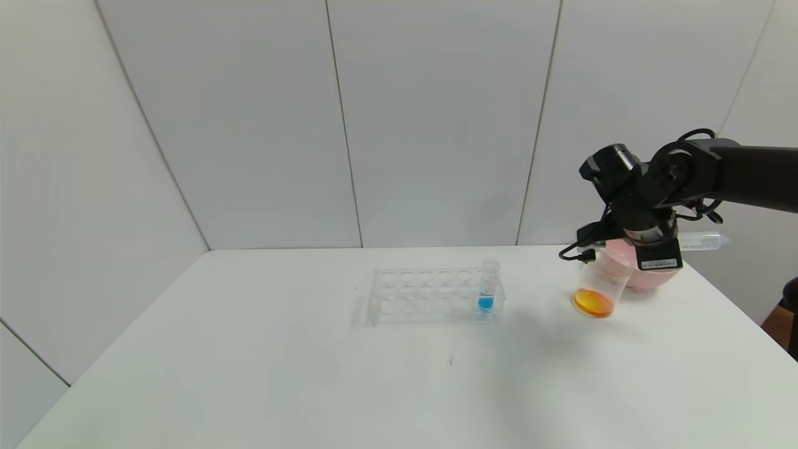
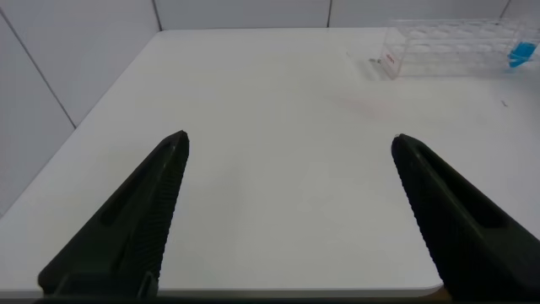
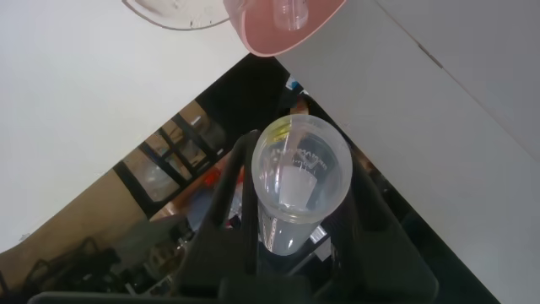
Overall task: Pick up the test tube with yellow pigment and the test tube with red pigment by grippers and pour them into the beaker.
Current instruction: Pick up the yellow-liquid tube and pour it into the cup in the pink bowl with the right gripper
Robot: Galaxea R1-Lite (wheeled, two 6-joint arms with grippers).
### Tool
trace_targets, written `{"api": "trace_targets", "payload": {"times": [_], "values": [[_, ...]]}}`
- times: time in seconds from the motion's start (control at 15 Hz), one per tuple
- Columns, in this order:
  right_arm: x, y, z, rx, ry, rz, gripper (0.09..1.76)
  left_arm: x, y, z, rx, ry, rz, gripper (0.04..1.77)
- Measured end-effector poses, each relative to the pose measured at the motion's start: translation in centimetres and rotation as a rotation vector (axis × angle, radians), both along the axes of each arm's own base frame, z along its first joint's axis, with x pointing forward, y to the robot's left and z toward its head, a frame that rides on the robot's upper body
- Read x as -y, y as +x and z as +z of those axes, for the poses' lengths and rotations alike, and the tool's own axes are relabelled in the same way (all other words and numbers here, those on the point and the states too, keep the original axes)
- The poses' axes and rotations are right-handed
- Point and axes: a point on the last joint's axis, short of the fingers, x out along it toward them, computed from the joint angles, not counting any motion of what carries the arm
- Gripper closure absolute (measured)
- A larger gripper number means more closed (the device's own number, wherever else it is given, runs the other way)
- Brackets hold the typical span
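My right gripper [image 1: 661, 244] is shut on a clear test tube [image 1: 703, 241] and holds it lying level above the pink bowl [image 1: 654, 278]. In the right wrist view the tube [image 3: 299, 173] sits between the fingers [image 3: 232, 181] with its mouth open; a little yellow liquid shows in it. The beaker [image 1: 597, 288] stands next to the bowl, toward the table's middle, with orange liquid at its bottom. No tube with red liquid is in view. My left gripper [image 2: 288, 140] is open and empty above the left part of the table; it is outside the head view.
A clear tube rack [image 1: 430, 296] stands mid-table with one blue-liquid tube [image 1: 487, 287] at its right end; both show far off in the left wrist view, rack [image 2: 456, 46] and blue tube [image 2: 521, 55]. The bowl [image 3: 287, 21] sits near the table's right edge.
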Motion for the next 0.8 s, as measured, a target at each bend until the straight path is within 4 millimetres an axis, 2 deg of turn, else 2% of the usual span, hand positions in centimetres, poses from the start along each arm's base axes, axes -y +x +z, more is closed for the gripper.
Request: {"api": "trace_targets", "payload": {"times": [0.33, 0.8], "values": [[-0.73, -0.03, 0.1, 0.011, -0.019, 0.014, 1.31, 0.0, 0.0, 0.0, 0.0, 0.0, 0.0, 0.09], [-0.8, -0.02, 0.09, 0.012, -0.019, 0.016, 1.31, 0.0, 0.0, 0.0, 0.0, 0.0, 0.0, 0.09]]}}
